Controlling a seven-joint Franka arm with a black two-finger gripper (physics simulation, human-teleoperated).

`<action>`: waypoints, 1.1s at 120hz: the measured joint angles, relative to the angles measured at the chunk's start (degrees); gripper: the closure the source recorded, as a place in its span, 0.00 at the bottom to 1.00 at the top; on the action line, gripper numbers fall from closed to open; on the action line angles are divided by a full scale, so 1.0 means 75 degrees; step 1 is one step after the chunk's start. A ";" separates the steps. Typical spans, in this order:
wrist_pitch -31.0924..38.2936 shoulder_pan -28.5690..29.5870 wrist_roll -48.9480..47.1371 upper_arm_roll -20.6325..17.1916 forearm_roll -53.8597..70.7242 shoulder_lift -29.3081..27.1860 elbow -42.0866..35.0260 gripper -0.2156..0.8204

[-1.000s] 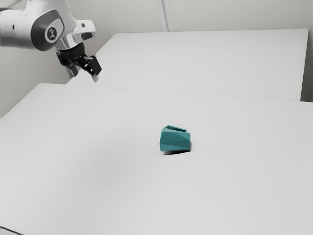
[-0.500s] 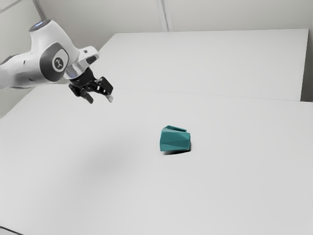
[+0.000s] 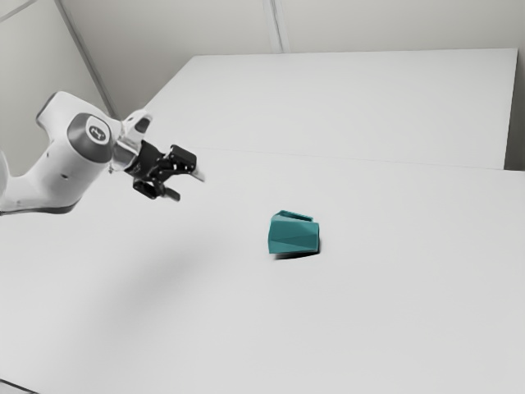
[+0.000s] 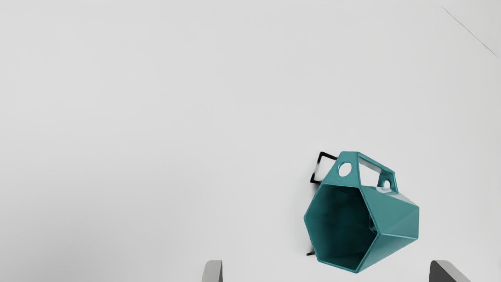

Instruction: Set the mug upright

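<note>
In the exterior view the black gripper [image 3: 187, 185] hangs above the table, off to the exterior view's left of the teal mug [image 3: 294, 235] and apart from it. The mug lies on its side. The wrist view shows the faceted mug [image 4: 395, 217] with its hollow mouth turned toward the hand and its handle along the upper side. Both fingertips of the gripper [image 4: 325, 271] stand wide apart at the bottom edge, with nothing held between them.
The white table [image 3: 394, 304] carries the mug and its dark shadow. Behind it, beyond a thin seam, is another white surface [image 3: 353, 103]. A thin dark line crosses the exterior view's lower left corner.
The arm has come down and toward the exterior view's right, bringing the gripper nearer the mug, and the hand has tilted. The mug has stayed where it was.
</note>
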 joint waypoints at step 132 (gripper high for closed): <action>-0.1595 -0.0078 0.5292 0.0154 -0.4193 0.1013 -0.0493 0.25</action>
